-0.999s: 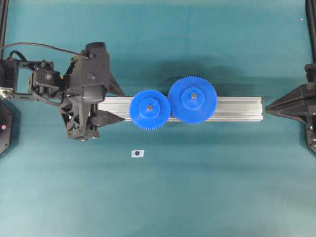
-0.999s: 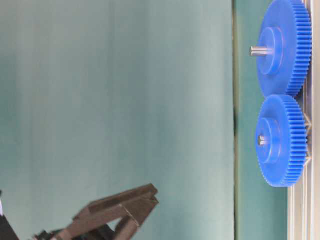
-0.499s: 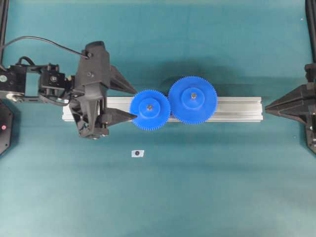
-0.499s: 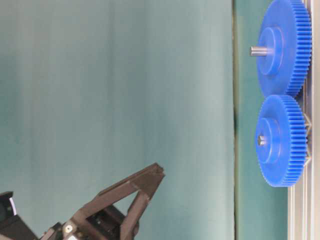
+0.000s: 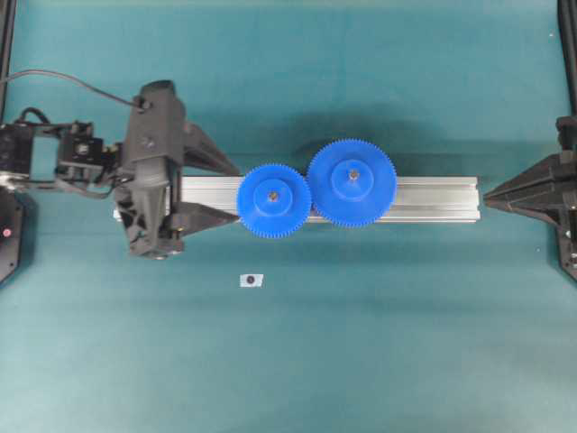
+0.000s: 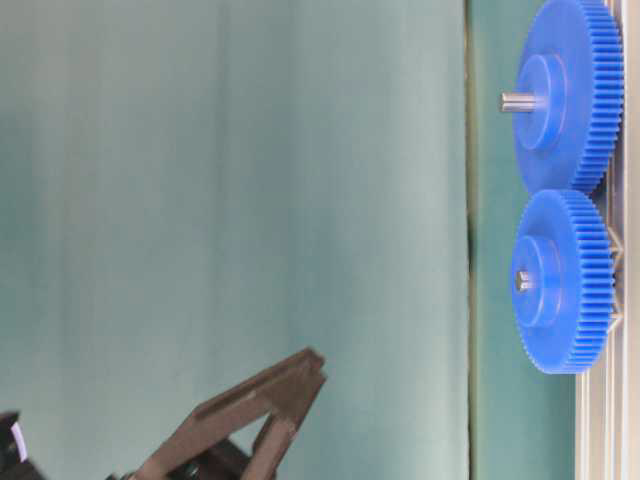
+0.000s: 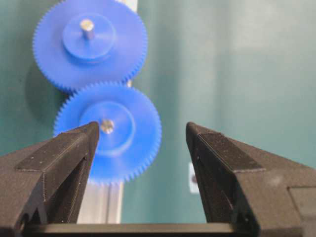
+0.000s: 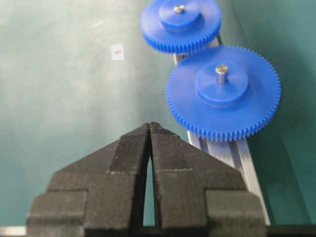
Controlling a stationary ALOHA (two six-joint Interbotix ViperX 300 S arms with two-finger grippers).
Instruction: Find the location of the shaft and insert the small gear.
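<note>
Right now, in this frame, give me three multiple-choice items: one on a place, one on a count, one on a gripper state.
1. Where does the small gear sit?
A. on the rail, meshed beside the large gear
B. on the mat by the white tag
C. between the left gripper's fingers

2. How many blue gears are in view?
A. one
B. two
C. three

3. How do the grippers stand?
A. both open
B. left gripper open, right gripper shut
C. left shut, right open

Answers:
1 A: overhead, its teeth meet the large gear's on the rail.
2 B: every view shows two.
3 B: left fingers stand wide apart, right fingers meet.
</note>
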